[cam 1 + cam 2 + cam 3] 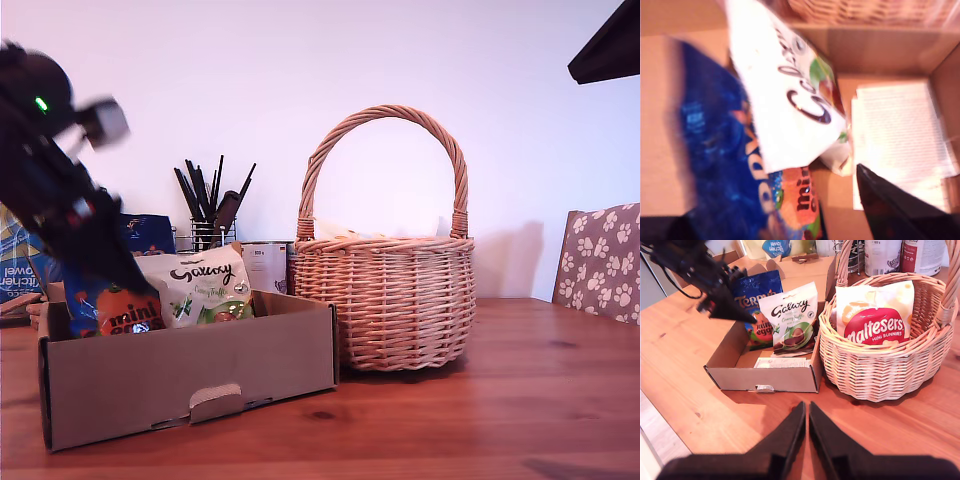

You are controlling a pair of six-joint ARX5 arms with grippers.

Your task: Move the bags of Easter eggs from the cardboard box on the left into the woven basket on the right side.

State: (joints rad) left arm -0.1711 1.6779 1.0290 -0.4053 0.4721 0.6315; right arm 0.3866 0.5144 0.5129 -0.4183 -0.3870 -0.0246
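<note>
In the exterior view, the cardboard box (190, 375) sits on the wooden table (500, 400), with the woven basket (385, 290) just beside it on the exterior view's right. The Galaxy bag (205, 285) and the blue mini eggs bag (118, 310) stand upright inside the box, and my first gripper (135, 285) reaches down to the blue bag, blurred. In the first wrist view, the box floor carries a white paper sheet (900, 140); the Galaxy bag (790, 95) and the blue Terry's mini eggs bag (802, 200) crowd the jaws, and I cannot tell whether they are spread or pinching. In the second wrist view, 2 bags stand in the box (785, 380), and the Maltesers bag (872, 327) lies in the basket (880, 375). My second gripper (807, 412) hangs above the table in front of the box, fingertips pressed together on nothing.
</note>
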